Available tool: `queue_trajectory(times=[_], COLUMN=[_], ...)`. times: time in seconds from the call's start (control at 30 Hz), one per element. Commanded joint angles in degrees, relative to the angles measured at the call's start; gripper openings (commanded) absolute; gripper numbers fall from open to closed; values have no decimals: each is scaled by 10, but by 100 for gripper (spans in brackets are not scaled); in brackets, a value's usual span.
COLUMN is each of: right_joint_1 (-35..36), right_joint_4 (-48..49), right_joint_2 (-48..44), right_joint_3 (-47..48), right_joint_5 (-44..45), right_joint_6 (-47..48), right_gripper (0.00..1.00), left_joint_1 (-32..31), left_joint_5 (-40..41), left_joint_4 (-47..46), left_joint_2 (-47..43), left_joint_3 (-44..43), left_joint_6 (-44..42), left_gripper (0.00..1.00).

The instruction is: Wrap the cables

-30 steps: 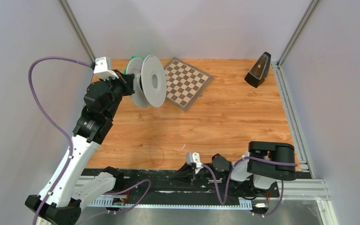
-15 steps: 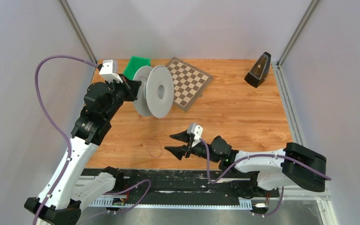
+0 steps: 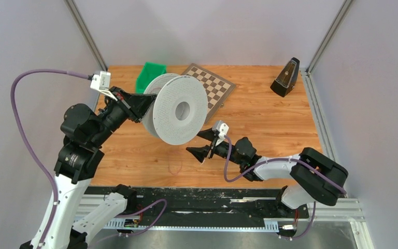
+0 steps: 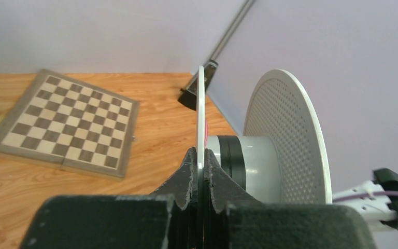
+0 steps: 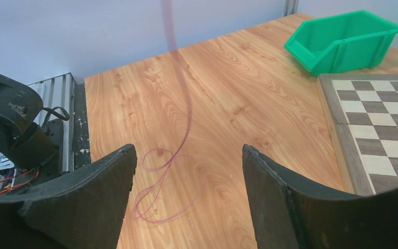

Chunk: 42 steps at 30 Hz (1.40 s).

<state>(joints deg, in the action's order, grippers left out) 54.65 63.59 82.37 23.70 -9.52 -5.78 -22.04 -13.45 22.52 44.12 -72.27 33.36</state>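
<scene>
A white spool [image 3: 179, 109] with two wide perforated flanges hangs above the table's back left. My left gripper [image 3: 143, 101] is shut on the rim of its thin near flange [image 4: 200, 104]; the grey hub [image 4: 259, 161] and the far flange [image 4: 290, 129] lie to the right of my left gripper [image 4: 200, 153]. A thin purple cable [image 3: 174, 166] lies in loose loops on the wood. In the right wrist view the cable [image 5: 160, 181] runs up from its loops out of the top of the frame. My right gripper [image 3: 194, 143] stands open just below the spool, and right gripper [image 5: 188, 150] holds nothing.
A chessboard [image 3: 216, 89] lies at the back, partly behind the spool. A green bin [image 3: 147, 75] stands at the back left and a black metronome [image 3: 285, 78] at the back right. Grey walls close in both sides.
My left arm has lifted the spool and swung it forward and right. My right arm has come out from its base toward the spool, and its gripper has gone from shut to open.
</scene>
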Motion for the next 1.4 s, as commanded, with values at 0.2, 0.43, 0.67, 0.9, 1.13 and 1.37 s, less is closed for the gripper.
queue_trajectory(times=[0.2,0.43,0.67,0.9,1.13,1.37], right_joint_1=[-34,4,39,51,44,11], right_joint_4=[232,331,327,239,13,-200], right_joint_2=[142,231,217,176,77,2], right_joint_3=[67,100,57,28,92,186], right_joint_5=[-218,-295,-269,-228,-250,-261], right_joint_6=[-163,-243,-227,-185,-135,-85], right_gripper=[67,38,7,3,1,0], left_joint_1=[0,0,0,0,-27,-45], left_joint_5=[-81,-21,152,270,314,257], left_joint_4=[-145,-158,-150,-124,-155,-169], left_joint_2=[-26,-11,-7,83,132,153], left_joint_3=[32,22,59,32,48,94], left_joint_6=[120,120,86,-43,-195,-317], left_gripper=[0,0,0,0,0,0])
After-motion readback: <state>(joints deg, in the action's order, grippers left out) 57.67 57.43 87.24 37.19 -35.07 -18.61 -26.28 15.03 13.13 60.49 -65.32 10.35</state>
